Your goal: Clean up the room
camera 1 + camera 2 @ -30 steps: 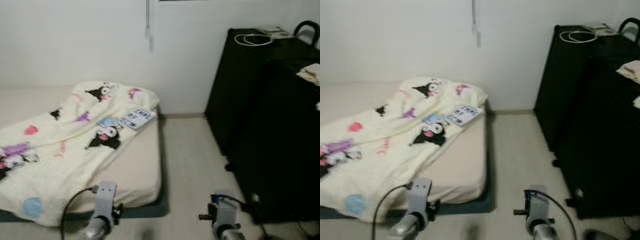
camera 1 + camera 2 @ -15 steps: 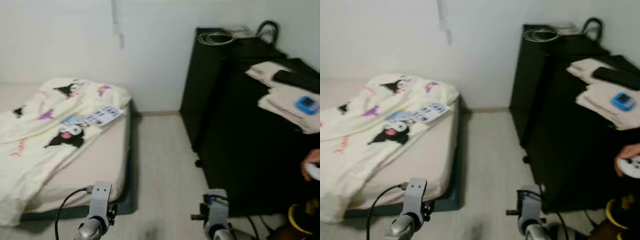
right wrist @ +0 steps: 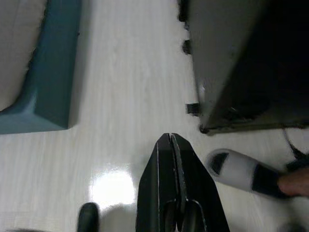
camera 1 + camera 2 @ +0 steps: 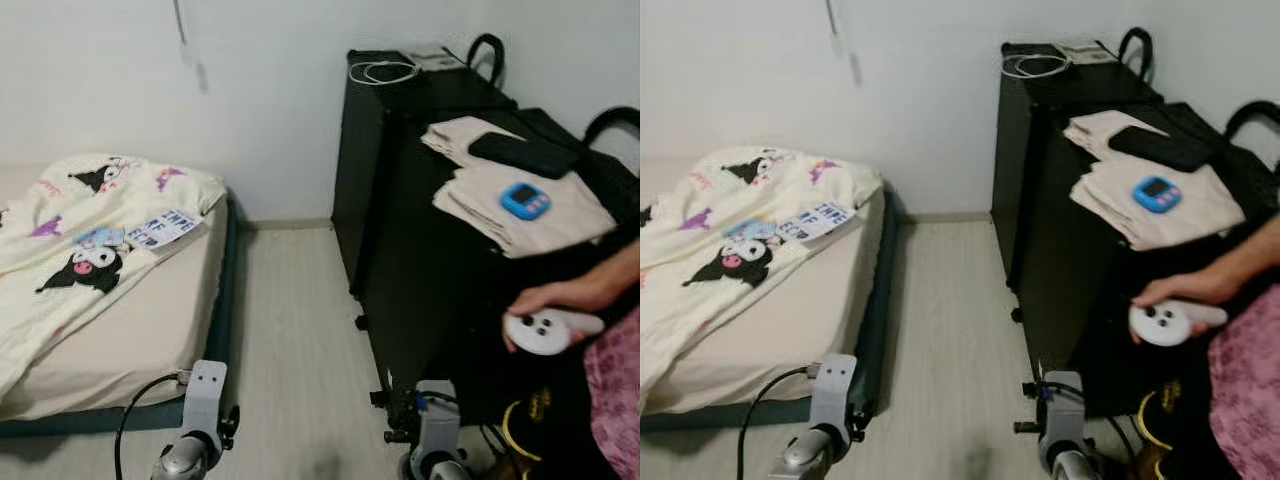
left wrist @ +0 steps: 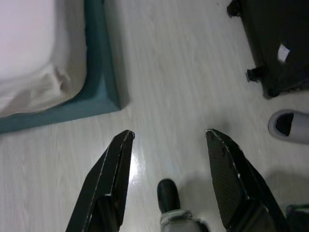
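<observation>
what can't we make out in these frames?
- Blue timer display: too small, eye views.
- Print on the card on the blanket: blurred.
- Person beyond the hand gripping a white controller: cut off at the frame edge.
- Slipper back end: cut off in the left wrist view.

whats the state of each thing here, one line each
left gripper: open, holding nothing, over bare floor
right gripper: shut, holding nothing, over bare floor
cream cartoon-print blanket: rumpled across the mattress
beige mattress on a teal base: partly uncovered
beige folded cloths: stacked on the black luggage
small blue timer: lying on the cloths
white coiled cable: lying on the black case
white controller: held in a person's hand
grey slipper: worn on a foot
</observation>
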Robot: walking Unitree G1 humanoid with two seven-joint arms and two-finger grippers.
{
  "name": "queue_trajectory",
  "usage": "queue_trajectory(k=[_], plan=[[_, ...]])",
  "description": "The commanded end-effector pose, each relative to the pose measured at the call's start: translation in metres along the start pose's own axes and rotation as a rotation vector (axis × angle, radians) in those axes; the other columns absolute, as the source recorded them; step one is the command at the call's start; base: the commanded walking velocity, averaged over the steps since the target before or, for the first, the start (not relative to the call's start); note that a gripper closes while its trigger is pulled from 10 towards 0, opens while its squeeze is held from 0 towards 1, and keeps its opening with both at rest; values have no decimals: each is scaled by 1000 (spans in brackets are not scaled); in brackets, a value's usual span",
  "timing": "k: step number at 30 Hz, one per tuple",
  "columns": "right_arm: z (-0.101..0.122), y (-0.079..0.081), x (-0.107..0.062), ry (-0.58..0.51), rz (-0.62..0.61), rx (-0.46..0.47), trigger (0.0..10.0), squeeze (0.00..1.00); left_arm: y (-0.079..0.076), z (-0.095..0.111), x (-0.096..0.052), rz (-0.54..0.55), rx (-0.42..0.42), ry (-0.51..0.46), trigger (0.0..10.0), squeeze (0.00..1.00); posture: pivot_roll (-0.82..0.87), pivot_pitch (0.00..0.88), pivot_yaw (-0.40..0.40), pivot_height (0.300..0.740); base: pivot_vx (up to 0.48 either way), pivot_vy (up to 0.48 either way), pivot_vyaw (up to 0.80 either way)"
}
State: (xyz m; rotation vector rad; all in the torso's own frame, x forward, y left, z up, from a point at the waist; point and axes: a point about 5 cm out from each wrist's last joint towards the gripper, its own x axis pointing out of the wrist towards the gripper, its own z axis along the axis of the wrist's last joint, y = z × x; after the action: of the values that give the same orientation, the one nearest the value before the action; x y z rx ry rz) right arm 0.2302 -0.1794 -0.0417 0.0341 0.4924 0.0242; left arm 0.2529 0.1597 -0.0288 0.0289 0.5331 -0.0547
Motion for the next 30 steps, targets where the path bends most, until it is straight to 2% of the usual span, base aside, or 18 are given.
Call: queue_trajectory(k=[1, 19, 24, 30], plan=[[-4, 2, -1, 16, 1, 3, 10000, 0, 4, -5, -2, 8, 11, 21, 10000, 0, 32, 99, -3, 729, 0, 0, 0], [-3, 1, -1, 18, -1, 3, 10000, 0, 6, -2, -2, 9, 19, 3, 10000, 0, 31, 97, -3, 729, 0, 0, 0], [-2, -1, -1, 5, -7, 3, 10000, 0, 1, 5, -2, -27, 33, -64, 10000, 0, 23, 100, -4, 729, 0, 0, 0], [3, -4, -1, -33, -21, 2, 10000, 0, -1, 8, -3, -30, 33, -99, 10000, 0, 18, 105, -3, 729, 0, 0, 0]])
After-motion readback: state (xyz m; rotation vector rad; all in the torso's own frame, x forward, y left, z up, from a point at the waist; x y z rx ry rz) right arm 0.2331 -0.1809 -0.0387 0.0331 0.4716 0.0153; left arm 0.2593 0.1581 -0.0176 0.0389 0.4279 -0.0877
